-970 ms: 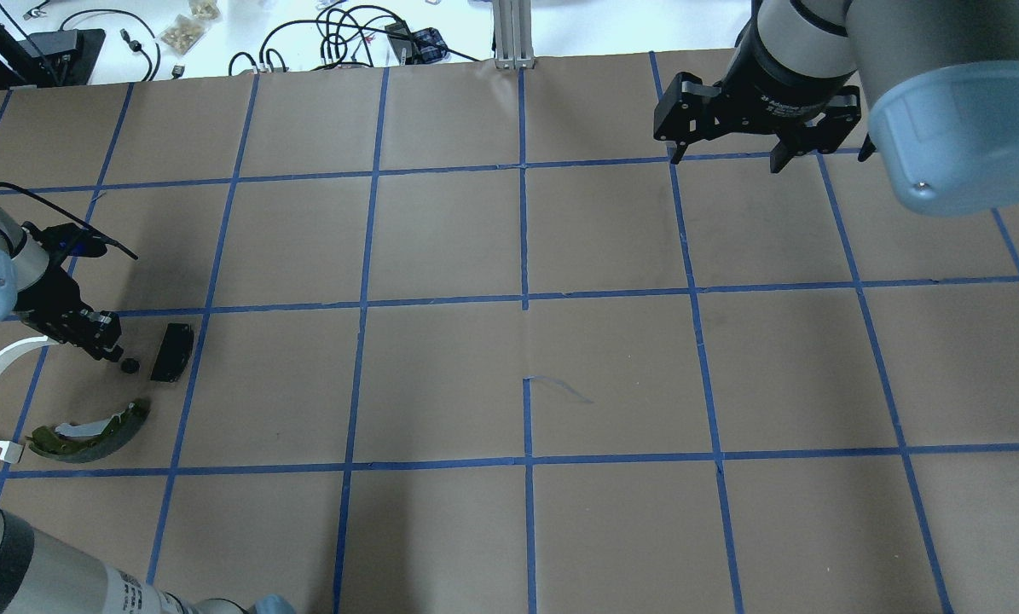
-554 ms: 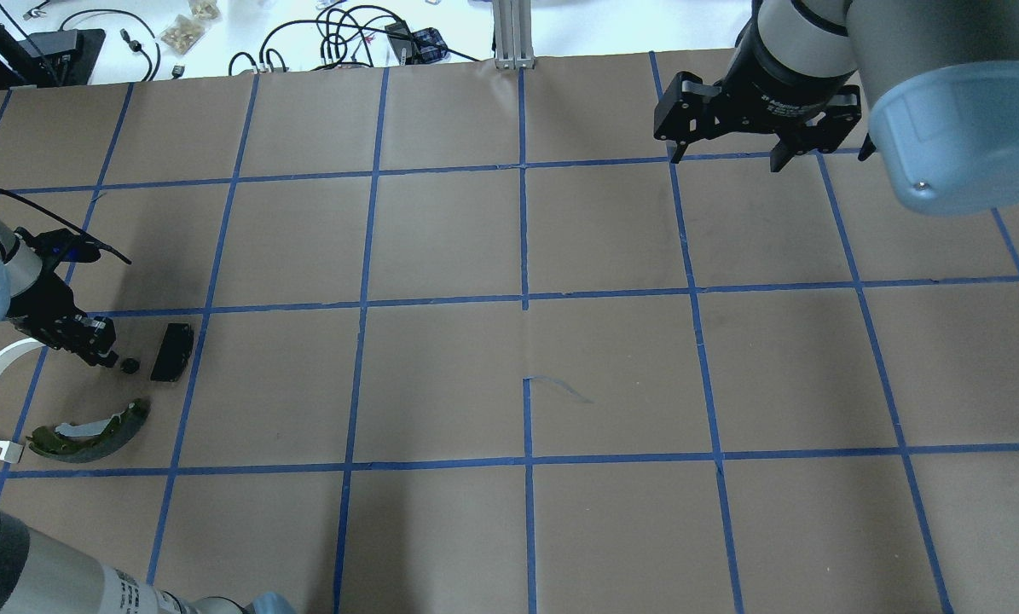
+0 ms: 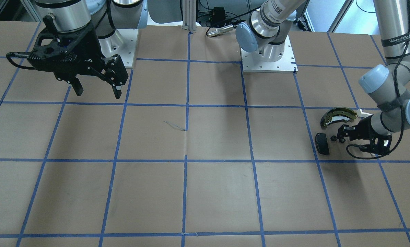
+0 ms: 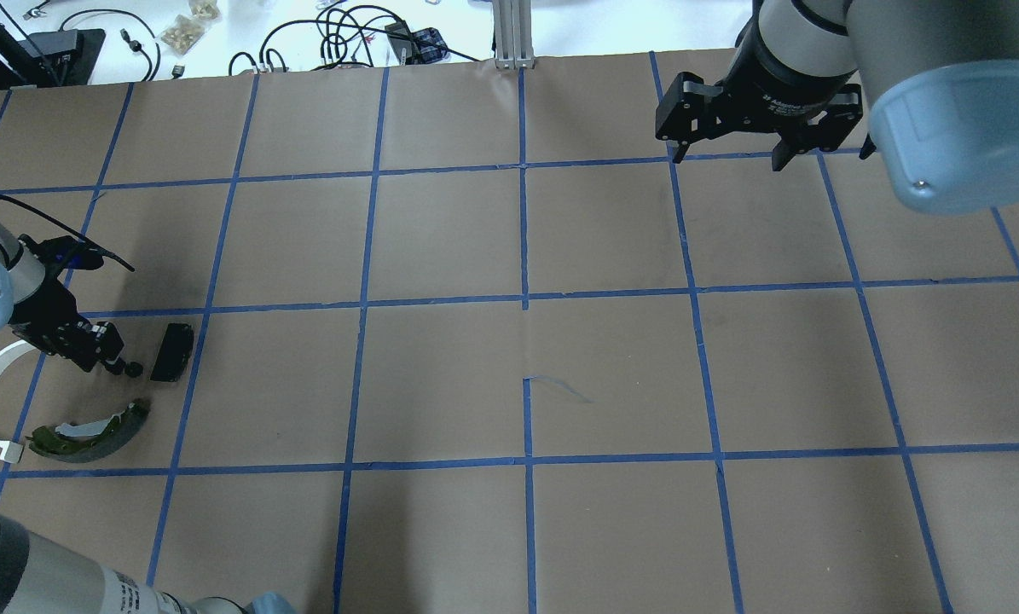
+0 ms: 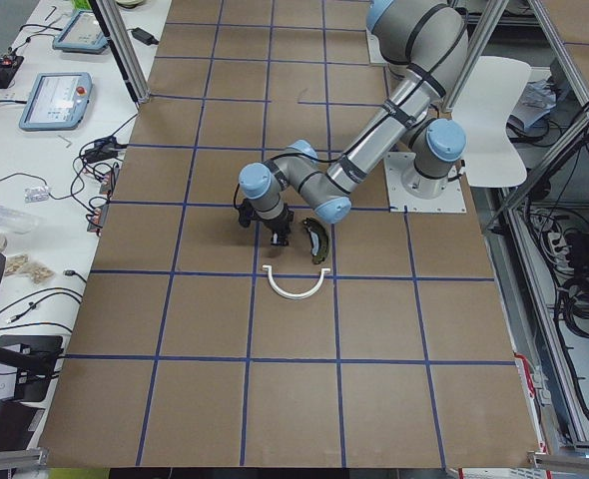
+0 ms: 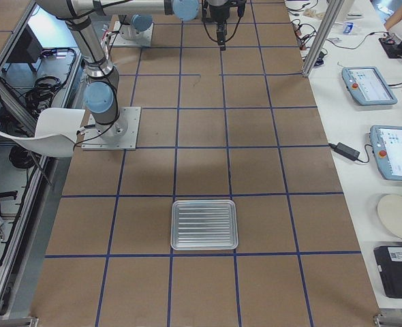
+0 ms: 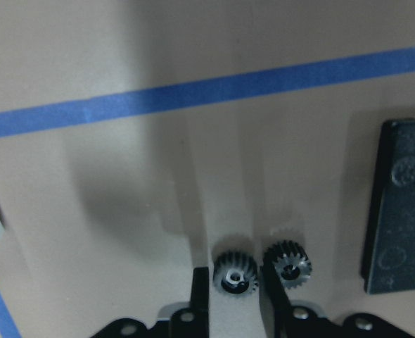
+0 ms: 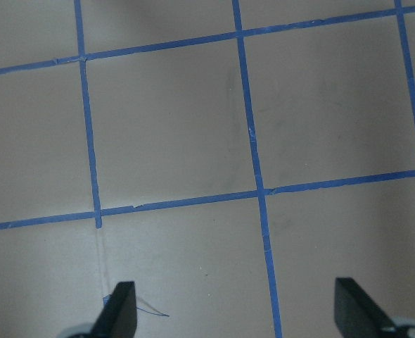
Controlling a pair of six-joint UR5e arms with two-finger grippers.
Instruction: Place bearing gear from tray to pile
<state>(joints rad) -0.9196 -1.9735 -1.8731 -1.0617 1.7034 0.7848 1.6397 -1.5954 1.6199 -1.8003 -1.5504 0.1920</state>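
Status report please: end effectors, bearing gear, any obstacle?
Left end effector straddles small black toothed bearing gear, grip unclear. Right end effector open, empty. Second small black gear sits just outside its fingers.

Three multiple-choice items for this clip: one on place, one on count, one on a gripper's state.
1. In the left wrist view the black pad lies: A left of the gears; B right of them; C between them.
2. Gears in that view: A one; B two; C four.
3. The right gripper is: A open, empty; B shut on the pad; C shut, empty.
Key: B, pad at the right edge; B, one gear between the left gripper's fingers, one beside; A, fingers wide apart.
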